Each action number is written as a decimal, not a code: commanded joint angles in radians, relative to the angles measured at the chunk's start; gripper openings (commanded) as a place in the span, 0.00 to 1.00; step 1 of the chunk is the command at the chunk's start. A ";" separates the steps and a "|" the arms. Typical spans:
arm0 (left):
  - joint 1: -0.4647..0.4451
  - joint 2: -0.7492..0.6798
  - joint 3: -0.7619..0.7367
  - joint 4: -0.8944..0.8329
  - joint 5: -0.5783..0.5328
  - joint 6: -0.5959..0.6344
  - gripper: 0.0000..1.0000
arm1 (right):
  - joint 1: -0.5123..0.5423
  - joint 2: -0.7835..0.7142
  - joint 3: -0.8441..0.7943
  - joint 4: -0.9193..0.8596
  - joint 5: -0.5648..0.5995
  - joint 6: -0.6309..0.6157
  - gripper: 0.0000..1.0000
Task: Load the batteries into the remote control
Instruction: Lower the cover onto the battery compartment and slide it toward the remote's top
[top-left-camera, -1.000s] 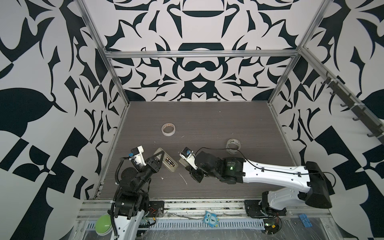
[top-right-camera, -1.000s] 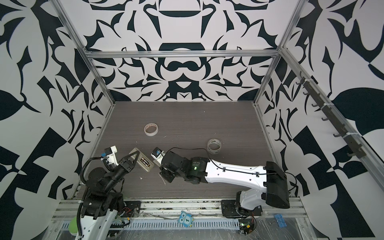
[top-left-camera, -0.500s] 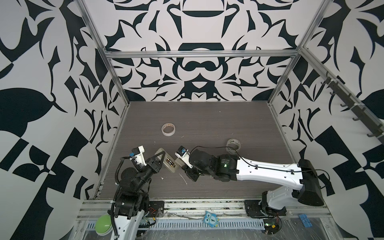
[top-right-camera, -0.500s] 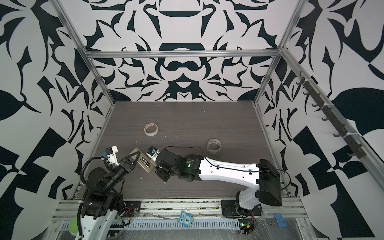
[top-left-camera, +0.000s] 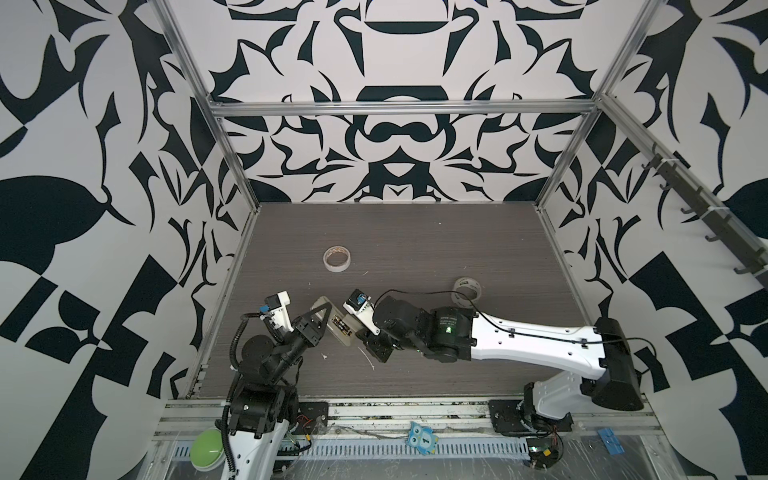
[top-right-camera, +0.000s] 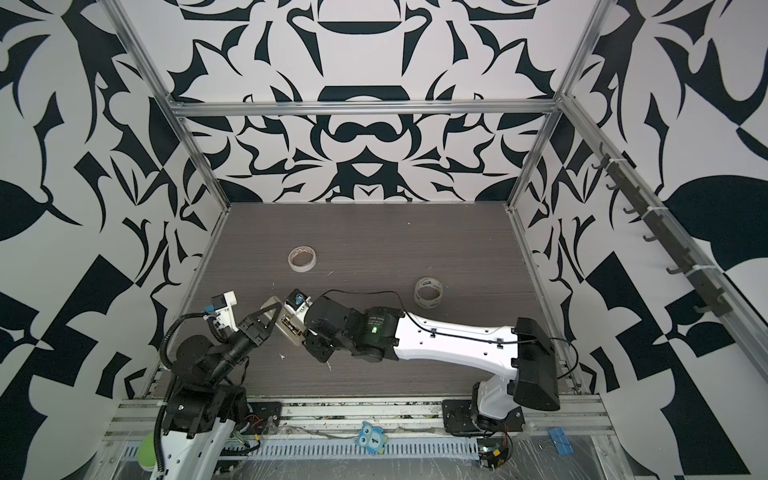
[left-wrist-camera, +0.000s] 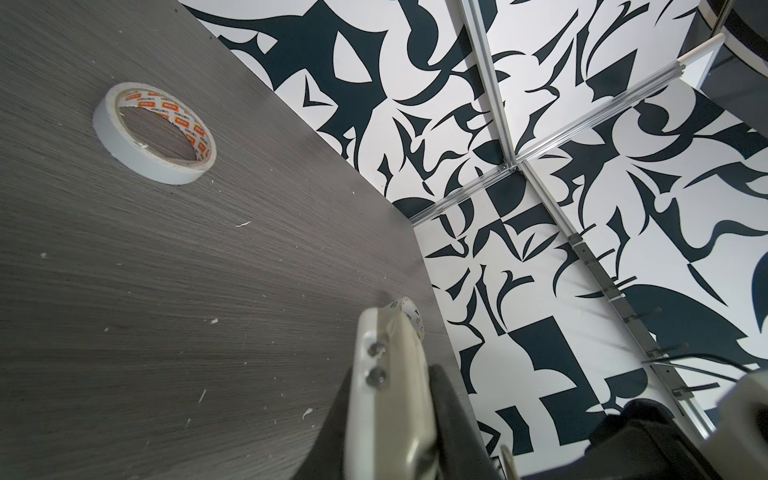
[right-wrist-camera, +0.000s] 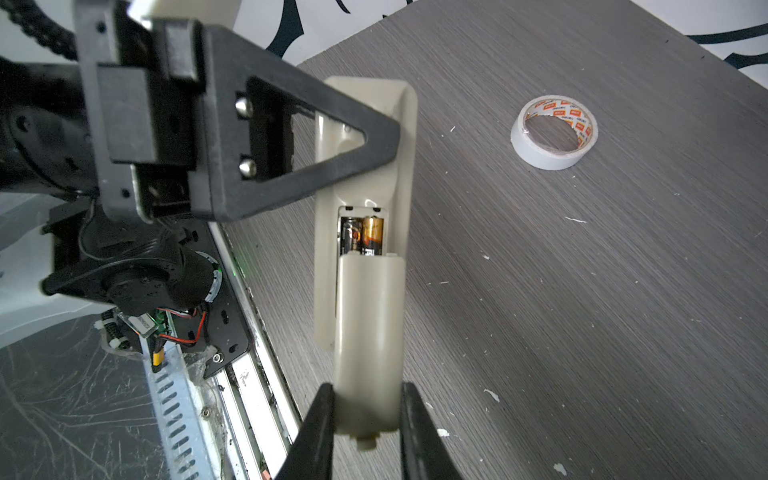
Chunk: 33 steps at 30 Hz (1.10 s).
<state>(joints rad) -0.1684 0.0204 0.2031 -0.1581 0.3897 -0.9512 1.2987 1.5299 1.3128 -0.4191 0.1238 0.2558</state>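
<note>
Nearly there: at the bottom of the right wrist view the right gripper (right-wrist-camera: 368, 395) pinches the beige battery cover (right-wrist-camera: 368, 316), not yet on the remote control (right-wrist-camera: 405, 187). Mid-frame, both batteries (right-wrist-camera: 361, 235) lie seated in the exposed bay; higher up the left gripper (right-wrist-camera: 384, 133) clamps the remote's far end, so seemingly only closing remains.

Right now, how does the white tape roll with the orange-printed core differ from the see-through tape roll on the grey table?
The white tape roll is opaque, with an orange-printed core; the see-through tape roll shows the grey table through its wall. The white tape roll lies farther back, left of the middle; the see-through tape roll sits right of it, nearer the front. Both are hollow rings resting on the table.
</note>
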 joint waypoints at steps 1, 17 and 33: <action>0.000 -0.014 0.010 0.047 0.008 0.003 0.00 | 0.007 0.009 0.056 -0.023 0.013 -0.002 0.00; 0.000 -0.014 0.013 0.029 -0.001 0.038 0.00 | 0.011 0.073 0.107 -0.038 0.021 -0.004 0.00; 0.000 -0.014 0.005 0.028 0.005 0.040 0.00 | 0.015 0.118 0.139 -0.027 0.030 -0.009 0.00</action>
<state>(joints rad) -0.1684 0.0204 0.2031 -0.1558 0.3889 -0.9188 1.3087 1.6558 1.4094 -0.4583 0.1352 0.2550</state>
